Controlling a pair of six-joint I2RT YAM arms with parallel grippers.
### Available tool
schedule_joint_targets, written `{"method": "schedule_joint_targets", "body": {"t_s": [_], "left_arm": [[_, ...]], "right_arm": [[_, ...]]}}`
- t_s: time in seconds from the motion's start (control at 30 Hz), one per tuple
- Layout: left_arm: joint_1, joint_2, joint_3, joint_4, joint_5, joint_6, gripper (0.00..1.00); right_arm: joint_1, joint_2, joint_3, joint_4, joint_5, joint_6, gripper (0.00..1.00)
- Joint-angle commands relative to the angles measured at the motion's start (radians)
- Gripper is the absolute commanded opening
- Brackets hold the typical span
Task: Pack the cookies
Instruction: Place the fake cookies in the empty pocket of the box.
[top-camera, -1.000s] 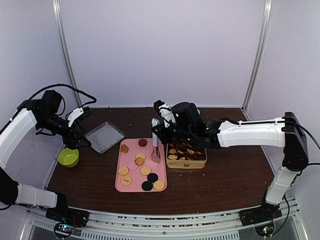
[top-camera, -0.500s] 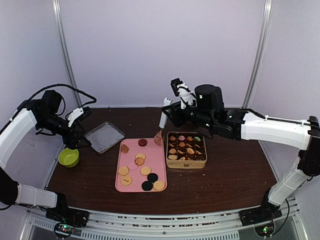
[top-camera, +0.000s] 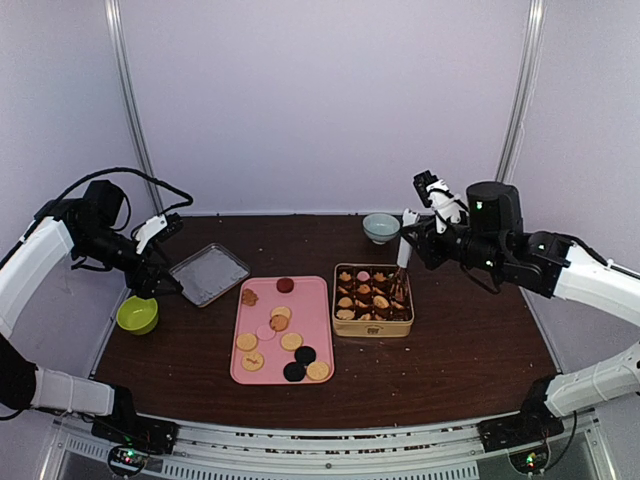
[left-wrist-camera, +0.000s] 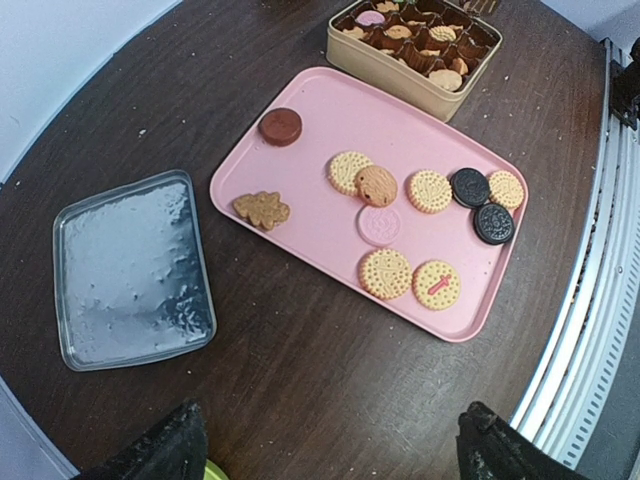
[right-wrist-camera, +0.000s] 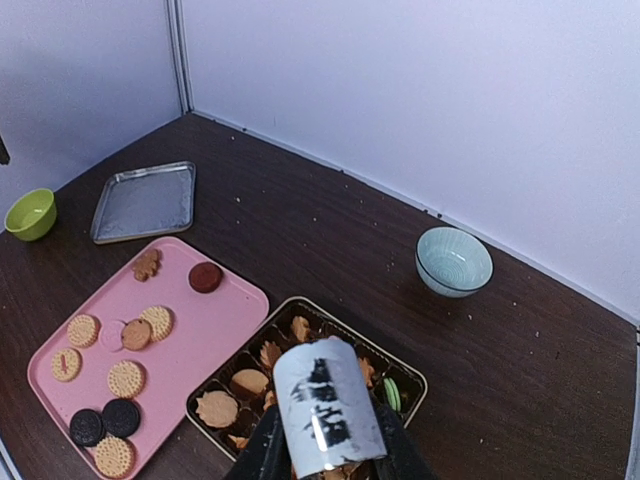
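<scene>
We see flat, dimpled round cookies (left-wrist-camera: 385, 272) on the smooth pink tray (left-wrist-camera: 320, 150); others fill the square gold tin (top-camera: 372, 328). The left gripper (left-wrist-camera: 335, 455) gapes wide, empty. The right gripper (top-camera: 409, 230) hangs over the tin with jaws narrowed; they hold a white-handled utensil.

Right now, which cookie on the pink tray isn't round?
The tan leaf-shaped cookie, lying alone on the side of the pink tray nearest the metal tray. Every other one there is round.
</scene>
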Motion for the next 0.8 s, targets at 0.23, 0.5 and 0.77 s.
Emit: {"method": "schedule_joint_targets", "body": {"t_s": [0.23,0.5,0.77], "left_arm": [[0.008,0.016,0.036,0.002,0.02,0.005,0.9],[0.009,0.015,0.033,0.003,0.017,0.006,0.9],[0.009,0.013,0.025,0.002,0.013,0.007,0.9]], "right_arm": [[-0.013,0.012,-0.036,-0.004,0.023,-0.038,0.01],[-0.013,0.033,-0.057,0.065,0.025,-0.038,0.04],[-0.013,0.047,-0.061,0.063,0.031,-0.048,0.15]]}}
